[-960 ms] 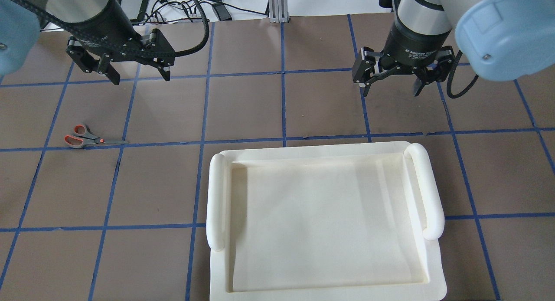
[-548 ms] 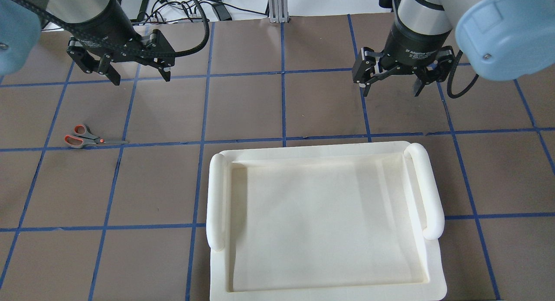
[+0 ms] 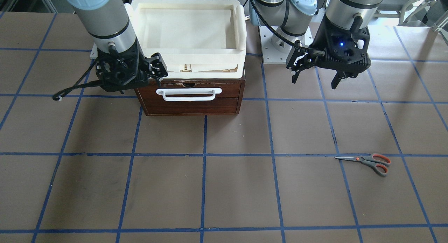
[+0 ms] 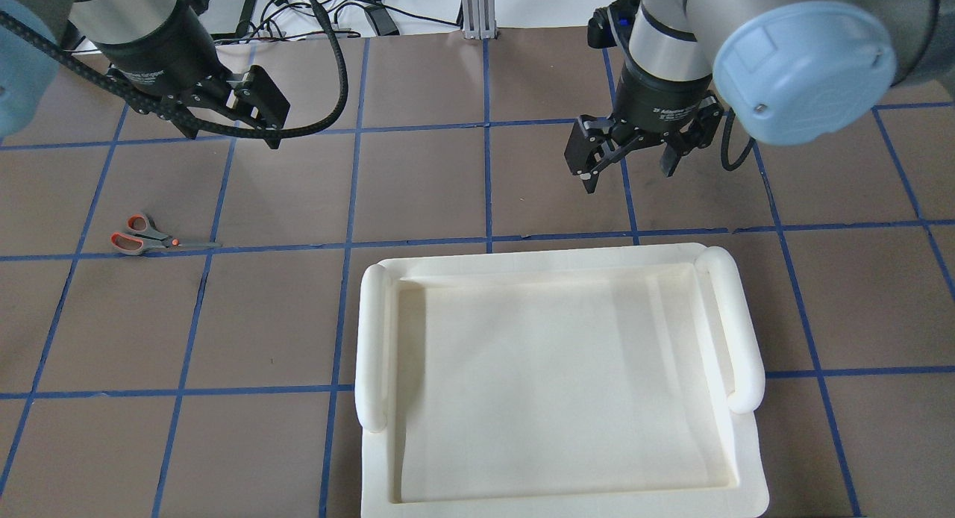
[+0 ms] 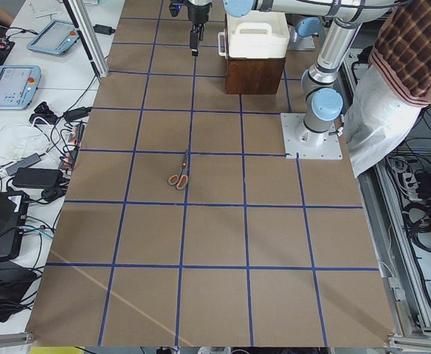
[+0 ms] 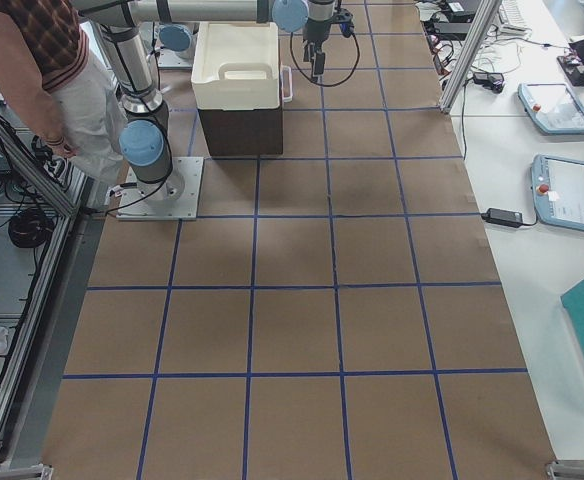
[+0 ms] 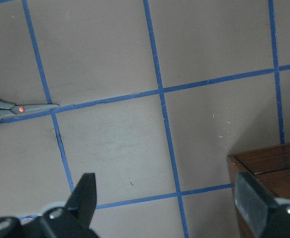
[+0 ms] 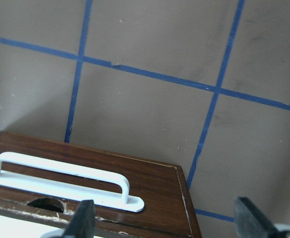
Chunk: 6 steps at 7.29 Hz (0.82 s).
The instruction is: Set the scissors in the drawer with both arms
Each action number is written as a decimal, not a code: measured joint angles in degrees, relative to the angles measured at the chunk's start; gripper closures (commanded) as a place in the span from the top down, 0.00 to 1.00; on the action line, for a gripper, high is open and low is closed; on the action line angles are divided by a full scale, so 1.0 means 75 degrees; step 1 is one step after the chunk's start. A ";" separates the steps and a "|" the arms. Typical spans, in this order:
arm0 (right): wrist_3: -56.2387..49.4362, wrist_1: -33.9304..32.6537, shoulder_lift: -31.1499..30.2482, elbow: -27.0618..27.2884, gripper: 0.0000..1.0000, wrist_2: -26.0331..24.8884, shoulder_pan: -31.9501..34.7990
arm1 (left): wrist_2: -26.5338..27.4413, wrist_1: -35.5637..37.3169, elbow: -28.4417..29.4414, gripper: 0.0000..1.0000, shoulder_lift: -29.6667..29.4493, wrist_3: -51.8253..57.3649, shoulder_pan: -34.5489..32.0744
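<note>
The scissors (image 4: 153, 238) lie flat on the table, blades pointing toward the box, also seen in the front view (image 3: 367, 161) and the left wrist view (image 7: 11, 108). The drawer (image 3: 190, 92) of the dark wooden box is shut, its white bar handle (image 8: 60, 178) facing out. My left gripper (image 4: 231, 139) is open and empty, hovering above the table between the scissors and the box (image 7: 274, 168). My right gripper (image 4: 628, 178) is open and empty, hovering just beyond the box's front at its right side (image 3: 131, 85).
A cream-white foam tray (image 4: 373, 339) sits on top of the wooden box (image 3: 238, 26). The brown table carries a blue tape grid. A person (image 5: 400, 74) stands beside the robot base. Tablets and cables lie on side tables (image 6: 562, 190).
My right gripper has moved left and nearer the box's front. My left gripper has turned but barely shifted. The scissors have not moved.
</note>
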 measured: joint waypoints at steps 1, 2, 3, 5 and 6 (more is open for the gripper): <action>-0.1142 0.0017 0.0260 -0.0049 1.00 0.0191 0.0246 | 0.0026 0.0084 -0.0064 1.00 0.0022 0.0704 0.0194; -0.2221 0.0209 0.0542 -0.0164 1.00 0.0381 0.0354 | 0.0039 0.0111 -0.0091 1.00 0.0041 0.1425 0.0401; -0.3102 0.0572 0.0921 -0.0495 1.00 0.0644 0.0391 | 0.0048 0.0110 -0.0103 1.00 0.0062 0.2163 0.0572; -0.4407 0.1578 0.1818 -0.1736 1.00 0.0950 0.0397 | 0.0046 0.0116 -0.0114 1.00 0.0097 0.3746 0.0889; -0.4904 0.2026 0.2023 -0.2042 1.00 0.0938 0.0429 | 0.0032 0.0093 -0.0134 1.00 0.0131 0.4697 0.1134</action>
